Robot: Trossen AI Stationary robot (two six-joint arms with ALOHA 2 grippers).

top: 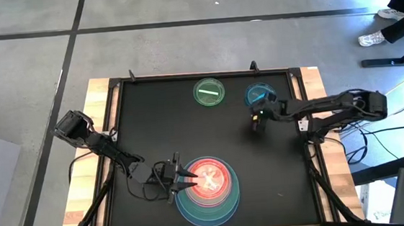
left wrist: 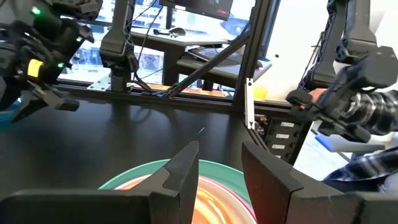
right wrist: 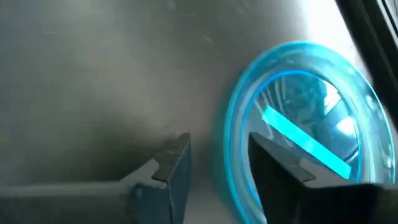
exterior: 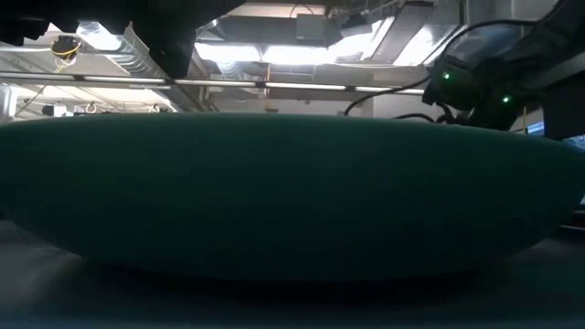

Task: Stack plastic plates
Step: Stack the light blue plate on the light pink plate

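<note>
A stack of plates (top: 208, 190) stands near the table's near edge, with a large blue plate at the bottom, then green, then pink and reddish dishes on top. It fills the low view as a dark teal wall (exterior: 292, 201). My left gripper (top: 187, 176) (left wrist: 221, 168) hovers open over the stack's left rim (left wrist: 140, 171). A small green plate (top: 209, 92) and a small blue plate (top: 260, 94) (right wrist: 298, 118) lie flat near the far edge. My right gripper (top: 257, 122) (right wrist: 217, 165) is open at the blue plate's near rim. My right gripper comes from above and straddles the small blue plate's rim (right wrist: 233, 146), with one finger (right wrist: 273, 162) over the dish's inside and the other (right wrist: 177, 165) outside it. The plate lies flat on the table. Whether either finger touches it, I cannot tell.
The black tabletop has a raised frame (top: 301, 83) and wooden side boards (top: 90, 165). Bare black surface lies between the stack and the two small plates. A person's shoes (top: 373, 38) show beyond the far right corner, and a plaid sleeve (left wrist: 367, 171) beside the table.
</note>
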